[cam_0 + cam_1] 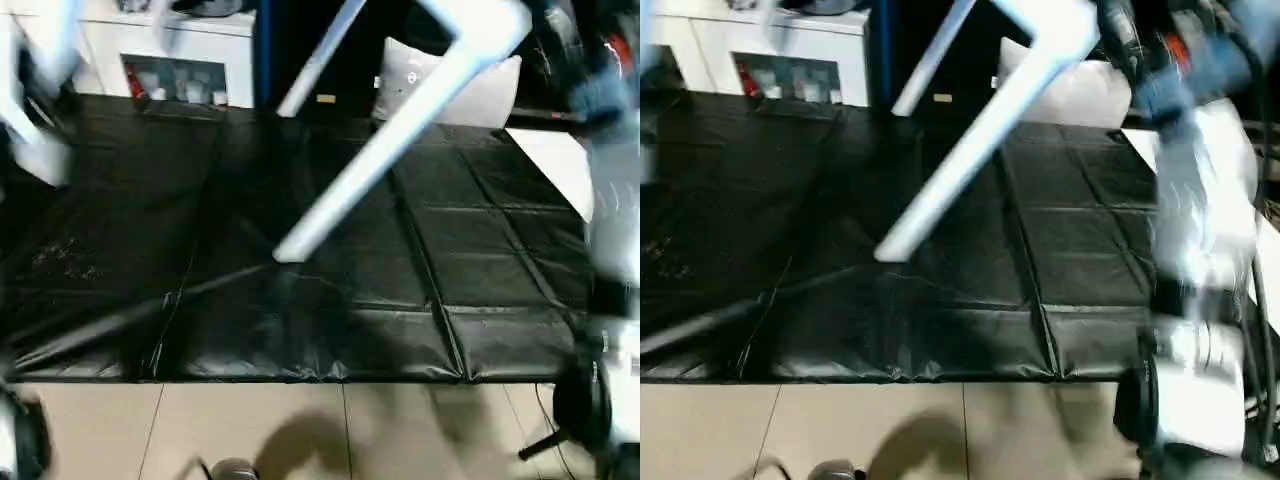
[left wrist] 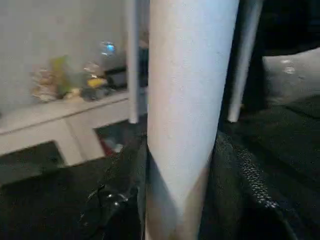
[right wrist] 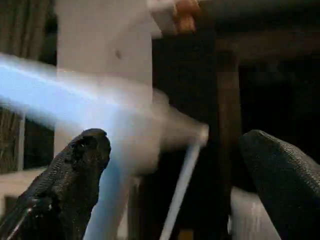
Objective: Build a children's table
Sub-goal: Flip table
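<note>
The white plastic children's table (image 1: pixel 470 25) is held up over the black padded floor mat (image 1: pixel 300 300), one long white tube leg (image 2: pixel 187 115) clamped in the left hand (image 2: pixel 175 200). The right hand (image 3: pixel 175 185) is spread wide, empty. It's probably light, stiff and a bit slippery, so legs are best grabbed near the sockets.

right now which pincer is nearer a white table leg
Left. The left pincer is clamped around a white leg; the right pincer stands open, with blurred legs beyond its fingers.

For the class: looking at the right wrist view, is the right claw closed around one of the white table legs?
No. The right claw stands wide open, its two black fingers well apart with nothing held between them.
</note>
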